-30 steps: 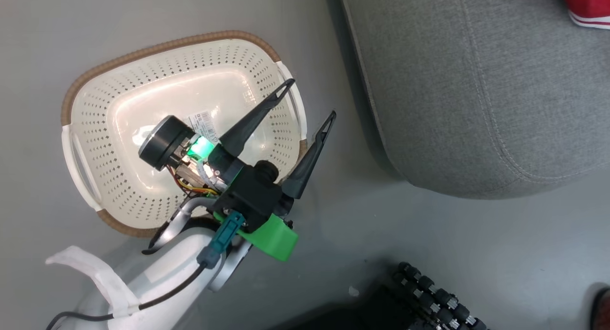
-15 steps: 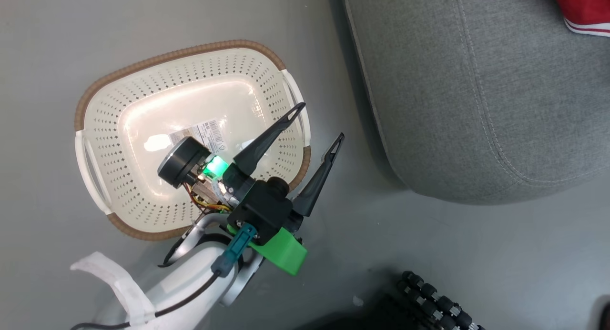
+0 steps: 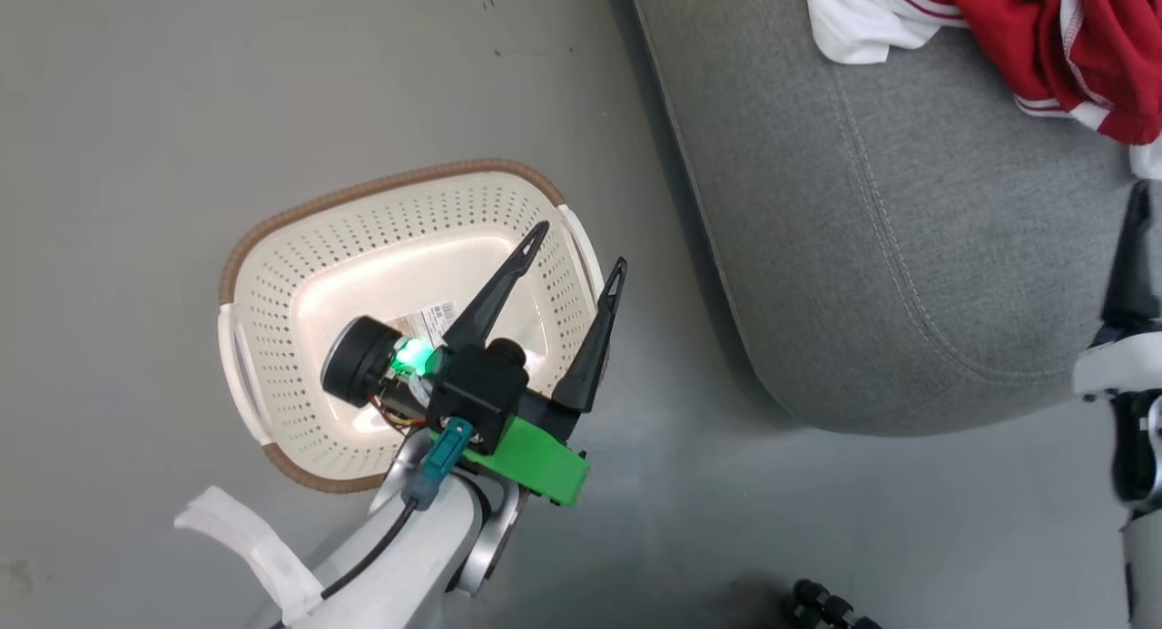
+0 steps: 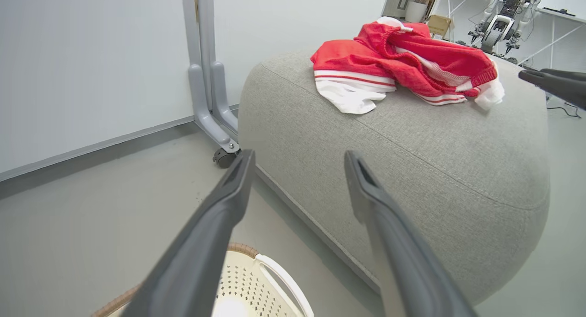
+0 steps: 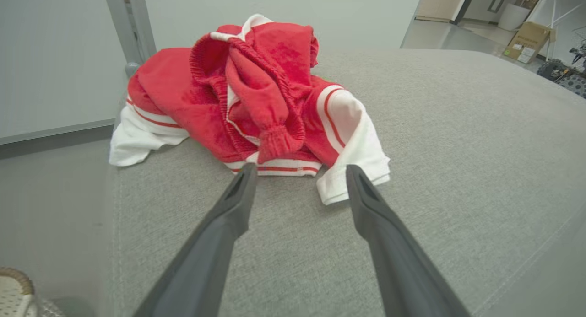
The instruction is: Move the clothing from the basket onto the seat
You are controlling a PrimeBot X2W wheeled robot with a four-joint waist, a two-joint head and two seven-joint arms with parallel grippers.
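Red-and-white clothing (image 3: 1026, 39) heaped on far part of grey seat (image 3: 908, 248), cream basket (image 3: 272, 339) upright on floor (image 3: 136, 112), left of seat.

The left hand (image 3: 581, 245) is held above the right side of the basket (image 3: 363, 189), which is set on the floor (image 3: 136, 112). The seat (image 3: 862, 248) is found to the right of that hand and ahead of its fingers, near the basket but apart from it. The clothing (image 3: 1044, 30) is piled on top of the seat, well beyond the left hand. The right hand (image 5: 301, 168) is held over the seat, with the clothing just ahead of its fingertips. A wheeled post (image 4: 203, 79) is placed on the floor at the seat's far side, ahead and left of the left hand.
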